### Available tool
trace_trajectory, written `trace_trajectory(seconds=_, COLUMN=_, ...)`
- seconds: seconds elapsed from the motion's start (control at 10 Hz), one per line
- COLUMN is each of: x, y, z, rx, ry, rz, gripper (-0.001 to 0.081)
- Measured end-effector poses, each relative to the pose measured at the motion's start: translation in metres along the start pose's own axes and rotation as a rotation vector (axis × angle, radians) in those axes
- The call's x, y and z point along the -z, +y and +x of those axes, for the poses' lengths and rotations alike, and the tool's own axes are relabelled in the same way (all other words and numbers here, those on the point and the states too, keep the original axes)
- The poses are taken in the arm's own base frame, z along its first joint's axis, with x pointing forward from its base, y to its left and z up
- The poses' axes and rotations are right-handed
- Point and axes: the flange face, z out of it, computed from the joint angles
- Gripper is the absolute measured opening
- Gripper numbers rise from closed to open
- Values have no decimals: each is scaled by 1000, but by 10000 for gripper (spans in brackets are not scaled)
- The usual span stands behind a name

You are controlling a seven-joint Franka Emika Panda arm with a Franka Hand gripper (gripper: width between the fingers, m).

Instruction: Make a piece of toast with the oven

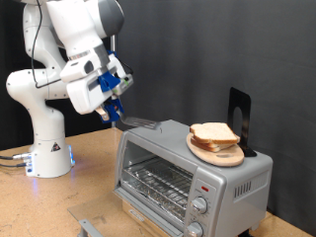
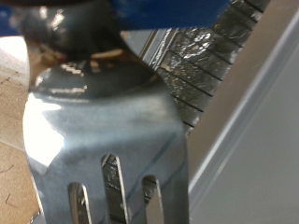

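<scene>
The silver-grey oven point(image 1: 188, 170) stands on the wooden table at the exterior view's lower right, its wire rack point(image 1: 153, 183) showing in the front. Two pale bread slices point(image 1: 213, 133) lie stacked on a round wooden board point(image 1: 219, 153) on the oven's roof. I cannot tell which slice is the piece of toast. My gripper point(image 1: 113, 107) hangs above the oven's left end, shut on a metal slotted spatula point(image 1: 138, 122). The blade reaches over the roof's left edge, short of the board. The wrist view is filled by the spatula blade point(image 2: 103, 131).
A black stand point(image 1: 240, 114) rises behind the board. The arm's white base point(image 1: 47, 148) stands on the table at the exterior view's left. The handle of the oven's open glass door shows at the bottom edge. A black curtain closes the back.
</scene>
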Motion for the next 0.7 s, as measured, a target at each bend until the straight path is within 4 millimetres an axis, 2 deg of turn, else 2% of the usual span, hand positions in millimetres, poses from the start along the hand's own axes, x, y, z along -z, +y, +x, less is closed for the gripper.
trace_trajectory(seconds=0.3, x=-28, y=-15, z=13, rx=14, ry=-8, rz=-20, gripper=448)
trace_trajectory(seconds=0.7, x=-43, y=-36, z=19, rx=42, ry=-4, rz=-11, gripper=447)
